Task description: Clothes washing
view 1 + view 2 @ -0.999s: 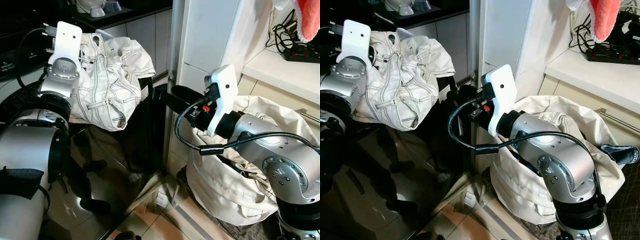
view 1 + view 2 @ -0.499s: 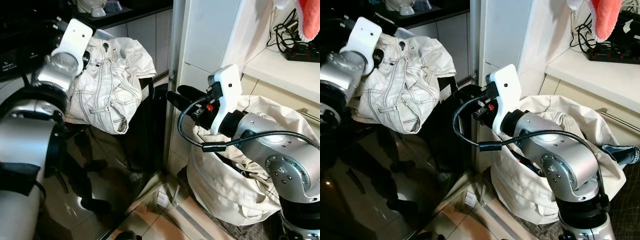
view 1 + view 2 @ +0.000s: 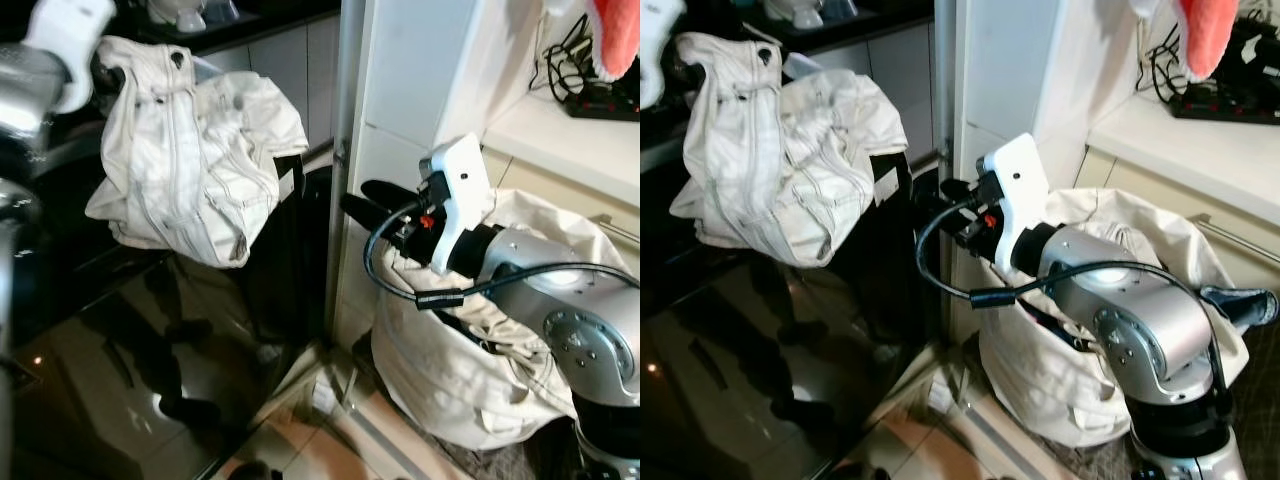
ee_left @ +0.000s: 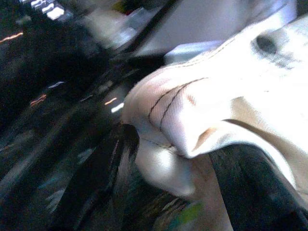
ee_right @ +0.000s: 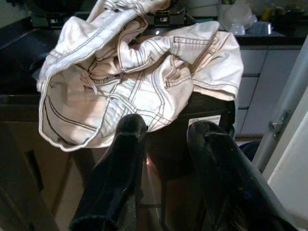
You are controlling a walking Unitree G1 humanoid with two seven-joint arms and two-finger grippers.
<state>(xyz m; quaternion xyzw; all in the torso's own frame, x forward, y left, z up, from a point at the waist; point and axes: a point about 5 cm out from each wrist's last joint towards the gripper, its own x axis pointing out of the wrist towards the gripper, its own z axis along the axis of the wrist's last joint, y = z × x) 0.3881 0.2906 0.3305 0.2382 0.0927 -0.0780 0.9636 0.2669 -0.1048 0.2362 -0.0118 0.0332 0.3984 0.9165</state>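
Left gripper fingers pinching white jeans, still lying mostly on dark surface. Right gripper fingers spread, idle near laundry bag. Step: pulling up edge of garment. Next: locate the washer opening, lower jeans in.

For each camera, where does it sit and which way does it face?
Left eye, right eye: on the head, looking forward and down at the white jeans, laundry bag and right arm.
Left wrist: on the left arm, against the jeans.
Right wrist: along its open black fingers toward the jeans.
Shared: the jeans.
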